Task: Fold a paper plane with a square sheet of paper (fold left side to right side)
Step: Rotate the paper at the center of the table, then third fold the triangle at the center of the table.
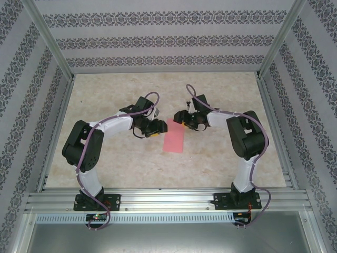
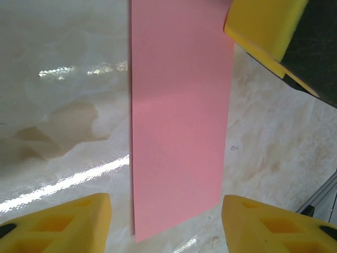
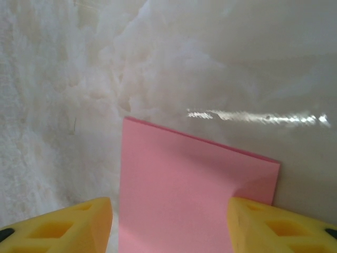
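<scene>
A salmon-pink sheet of paper (image 1: 174,138), thin and unmarked, lies flat on the pale marble-patterned table top (image 1: 105,158) near its middle, showing as a narrow rectangle with its long sides running roughly away from the arm bases. In the top view both arms reach inward to its far end. The left gripper (image 1: 156,128) sits just beside the far left edge and the right gripper (image 1: 184,122) sits at the far right corner. From the left wrist, the left gripper (image 2: 166,224) has its yellow foam-like fingers (image 2: 68,224) spread apart, one on each side of the sheet's near end. The paper rests on the table between them and is not pinched (its left edge stands clear of that finger). At the top right of that view a yellow finger of the right gripper (image 2: 263,26) overlaps the sheet's corner, though whether it presses the paper I cannot tell. From the right wrist, the right gripper (image 3: 171,224) is likewise spread, one finger beside the sheet and the other over it, and the paper shows a slight buckle close to its right-hand finger (image 3: 284,224). Patterned walls (image 1: 158,42) and an aluminium frame (image 1: 47,37) enclose the table.
</scene>
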You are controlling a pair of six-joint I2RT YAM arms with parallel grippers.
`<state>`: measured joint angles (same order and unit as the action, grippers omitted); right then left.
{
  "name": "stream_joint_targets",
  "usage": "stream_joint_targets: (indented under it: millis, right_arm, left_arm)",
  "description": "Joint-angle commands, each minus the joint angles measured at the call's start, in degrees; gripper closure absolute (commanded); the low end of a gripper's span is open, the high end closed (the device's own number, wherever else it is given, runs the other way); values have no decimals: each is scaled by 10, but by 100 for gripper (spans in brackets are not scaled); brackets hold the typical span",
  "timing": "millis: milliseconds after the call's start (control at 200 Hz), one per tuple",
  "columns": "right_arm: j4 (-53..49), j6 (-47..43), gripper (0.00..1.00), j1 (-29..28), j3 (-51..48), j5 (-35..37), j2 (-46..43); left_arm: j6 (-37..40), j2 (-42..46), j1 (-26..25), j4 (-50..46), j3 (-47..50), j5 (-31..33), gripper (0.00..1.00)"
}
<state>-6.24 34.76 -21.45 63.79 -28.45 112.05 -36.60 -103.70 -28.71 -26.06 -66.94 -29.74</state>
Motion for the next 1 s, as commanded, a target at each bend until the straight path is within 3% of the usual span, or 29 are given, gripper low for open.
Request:
stream_joint_targets:
  millis: [0, 430, 994]
  right_arm:
    - [-7, -26, 42, -10, 13, -18, 28]
    - [-47, -58, 48, -10, 14, 8, 27]
    - [-46, -55, 48, -11, 12, 7, 25]
  left_arm:
    - [-9, 12, 11, 30, 9, -10, 44]
    - [-27, -62, 7, 90, -3, -59, 52]
    - [-12, -121, -17, 51, -53, -35, 47]
